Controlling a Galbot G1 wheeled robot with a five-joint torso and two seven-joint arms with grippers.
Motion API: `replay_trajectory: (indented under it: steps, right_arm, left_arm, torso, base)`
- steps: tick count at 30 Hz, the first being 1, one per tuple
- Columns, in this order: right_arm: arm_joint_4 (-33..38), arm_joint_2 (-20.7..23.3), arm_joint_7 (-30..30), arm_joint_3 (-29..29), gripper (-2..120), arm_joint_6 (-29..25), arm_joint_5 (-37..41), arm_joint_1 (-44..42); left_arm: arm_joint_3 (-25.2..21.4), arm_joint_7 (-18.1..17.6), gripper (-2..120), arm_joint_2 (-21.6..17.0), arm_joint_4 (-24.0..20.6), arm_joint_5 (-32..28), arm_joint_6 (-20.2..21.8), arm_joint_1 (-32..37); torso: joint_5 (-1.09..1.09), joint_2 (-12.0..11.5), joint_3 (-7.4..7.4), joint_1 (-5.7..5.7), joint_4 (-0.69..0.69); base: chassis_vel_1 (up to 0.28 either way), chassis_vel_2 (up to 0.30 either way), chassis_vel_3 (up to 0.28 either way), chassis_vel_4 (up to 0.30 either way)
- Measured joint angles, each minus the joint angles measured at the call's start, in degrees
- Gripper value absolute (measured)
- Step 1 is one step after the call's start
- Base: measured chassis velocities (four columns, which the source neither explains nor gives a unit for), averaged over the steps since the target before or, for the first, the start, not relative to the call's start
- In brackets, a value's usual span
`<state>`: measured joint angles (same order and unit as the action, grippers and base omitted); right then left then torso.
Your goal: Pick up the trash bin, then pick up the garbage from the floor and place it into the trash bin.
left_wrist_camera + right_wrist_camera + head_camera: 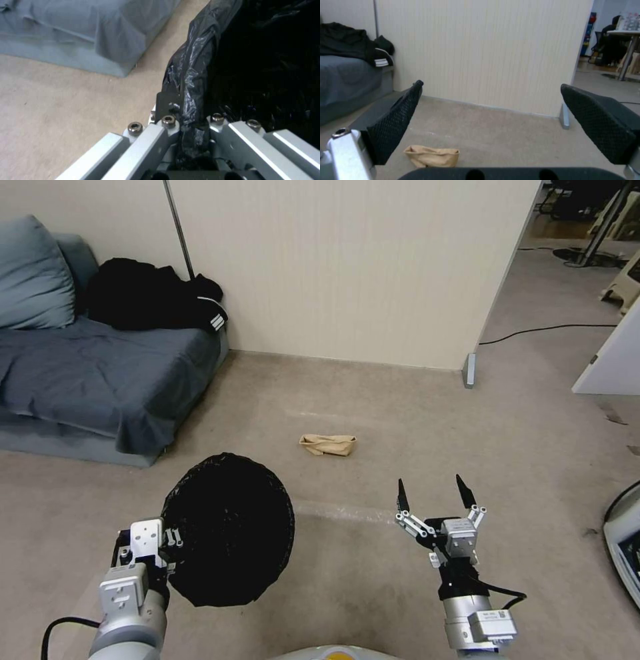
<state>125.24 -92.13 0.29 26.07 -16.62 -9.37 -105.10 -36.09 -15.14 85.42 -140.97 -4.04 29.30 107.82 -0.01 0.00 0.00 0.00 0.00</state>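
With the trash bin [230,530] lifted, left gripper [170,543] pinching its bag-lined rim, the right gripper [433,493] hangs spread; a tan paper bag [328,445] awaits collection on the floor [533,460].

Left gripper [171,545] grips trash bin [230,530] — right gripper [435,493] spread.

Black-lined trash bin [230,530] held tilted (mouth toward camera); crumpled tan paper bag [328,445], seemingly flattened, on carpet.

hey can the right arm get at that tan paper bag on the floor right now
Not yet. The right gripper is open, but bare carpet lies between it and the tan paper bag; the left gripper holds the trash bin off to the side.
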Motion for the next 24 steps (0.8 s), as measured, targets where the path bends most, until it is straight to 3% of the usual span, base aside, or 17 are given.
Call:
replay_trajectory:
  steps: [24]
  right_arm:
    - [0.1, 0.0, -0.3, 0.2, 100, -0.5, -0.7, -0.7]
  left_arm:
    - [0.2, 0.3, 1, 0.4, 1.0, 0.0, -0.6, -0.6]
  torso:
    - [0.01, 0.0, 0.00, 0.00, 0.00]
  base:
    - [-0.150, 0.151, 0.149, -0.146]
